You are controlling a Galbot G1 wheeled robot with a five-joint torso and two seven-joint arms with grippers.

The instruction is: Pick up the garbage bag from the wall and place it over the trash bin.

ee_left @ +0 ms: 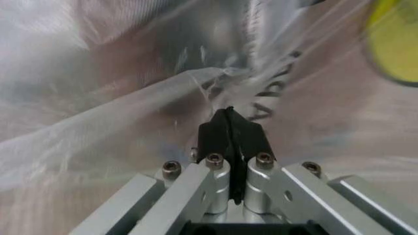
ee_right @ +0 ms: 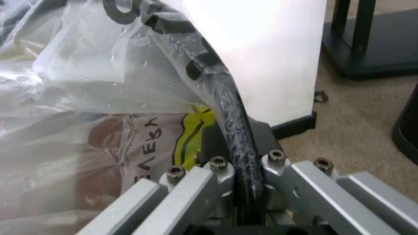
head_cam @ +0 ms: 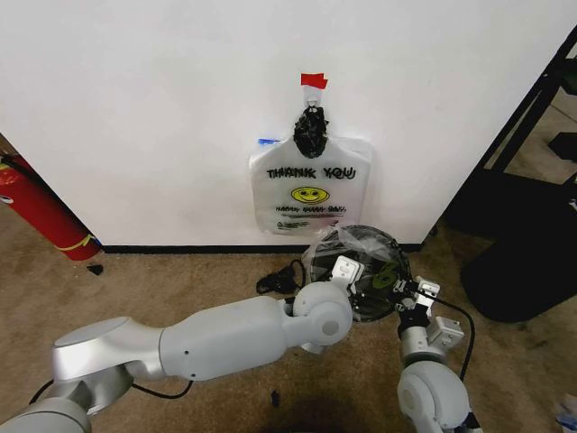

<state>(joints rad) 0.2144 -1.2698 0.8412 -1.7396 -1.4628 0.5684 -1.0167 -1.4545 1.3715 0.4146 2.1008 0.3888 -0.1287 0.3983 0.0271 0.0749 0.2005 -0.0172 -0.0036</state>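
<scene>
The garbage bag (head_cam: pixel 361 262) is already draped over the trash bin (head_cam: pixel 374 302) below the wall; left gripper (ee_left: pixel 230 122) pinches film inside, right gripper (ee_right: pixel 245 161) clamps bag and rim; what's left looks like seating the edge and letting go

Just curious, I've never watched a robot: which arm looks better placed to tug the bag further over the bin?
Probably left: the left gripper pinches the garbage bag film, while the right gripper clamps the trash bin rim, seemingly steadying it.
</scene>
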